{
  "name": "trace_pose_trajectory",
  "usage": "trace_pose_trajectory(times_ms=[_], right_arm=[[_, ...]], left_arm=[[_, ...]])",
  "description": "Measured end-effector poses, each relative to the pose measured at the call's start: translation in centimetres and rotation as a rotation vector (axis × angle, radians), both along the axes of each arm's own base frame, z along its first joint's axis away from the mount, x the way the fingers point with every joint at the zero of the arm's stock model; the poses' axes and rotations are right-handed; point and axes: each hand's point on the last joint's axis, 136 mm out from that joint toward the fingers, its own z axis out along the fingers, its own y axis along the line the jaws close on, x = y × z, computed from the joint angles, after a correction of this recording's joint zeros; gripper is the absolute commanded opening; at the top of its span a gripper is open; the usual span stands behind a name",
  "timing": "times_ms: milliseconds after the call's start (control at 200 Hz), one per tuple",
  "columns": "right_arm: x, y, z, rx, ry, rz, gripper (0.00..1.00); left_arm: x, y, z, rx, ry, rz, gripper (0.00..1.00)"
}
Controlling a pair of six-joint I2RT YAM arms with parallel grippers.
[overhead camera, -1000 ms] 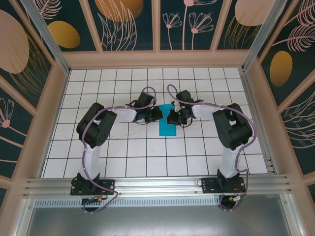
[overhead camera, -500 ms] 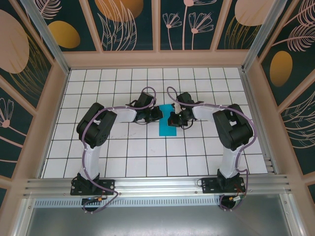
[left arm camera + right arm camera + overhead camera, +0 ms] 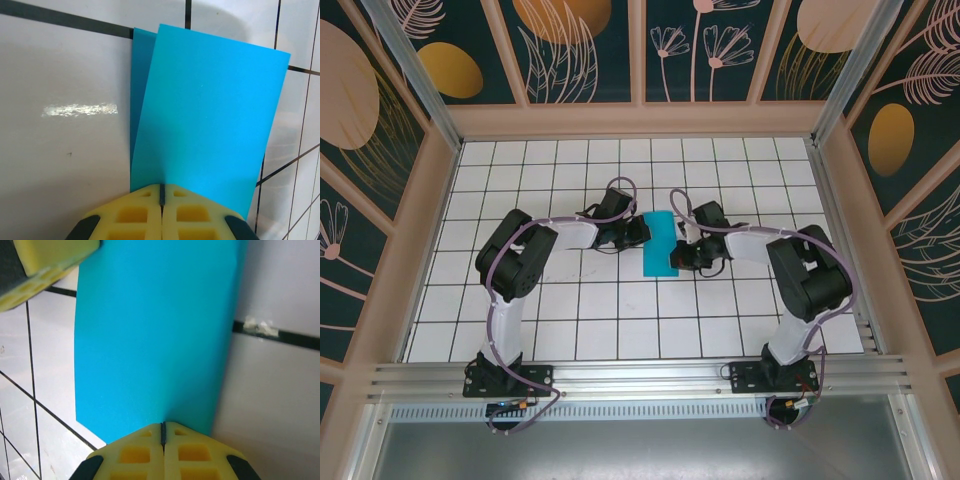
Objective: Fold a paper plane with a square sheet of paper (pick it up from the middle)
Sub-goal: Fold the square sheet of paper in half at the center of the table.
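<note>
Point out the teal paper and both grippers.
teal paper (image 3: 660,246): top view, middle of the folded sheet.
left gripper (image 3: 161,188): left wrist view, seam between shut yellow fingertips.
right gripper (image 3: 163,426): right wrist view, seam between shut yellow fingertips.

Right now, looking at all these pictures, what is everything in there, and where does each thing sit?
sheet of paper: one, bright teal-blue, folded into two layers, lying mid-table between the arms.
table: one, white tiles with dark grid lines, under everything.
wall panels: several, dark teal with peach flower drawings, around the table.
metal rails: silver, along the near edge.
left arm: one, black and white, purple cable, left side.
right arm: one, same colours, right side.
left end effector: one, yellow pads, shut, tips at the paper's edge.
right end effector: one, yellow pads, shut, tips at the opposite edge.
</note>
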Motion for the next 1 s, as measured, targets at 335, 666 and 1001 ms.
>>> trace_pose_trajectory(times_ms=[335, 666, 1001], right_arm=[[-2.3, -1.3, 0.1, 0.005, 0.028, -0.024, 0.01], [0.3, -1.4, 4.1, 0.077, -0.018, -0.128, 0.03], [7.4, 1.7, 4.7, 0.183, -0.068, -0.203, 0.02]], left_arm=[[0.0, 0.0, 0.0, -0.002, -0.001, 0.002, 0.08], [0.0, 0.0, 0.0, -0.007, -0.007, 0.002, 0.08], [0.0, 0.0, 0.0, -0.012, -0.014, 0.001, 0.08]])
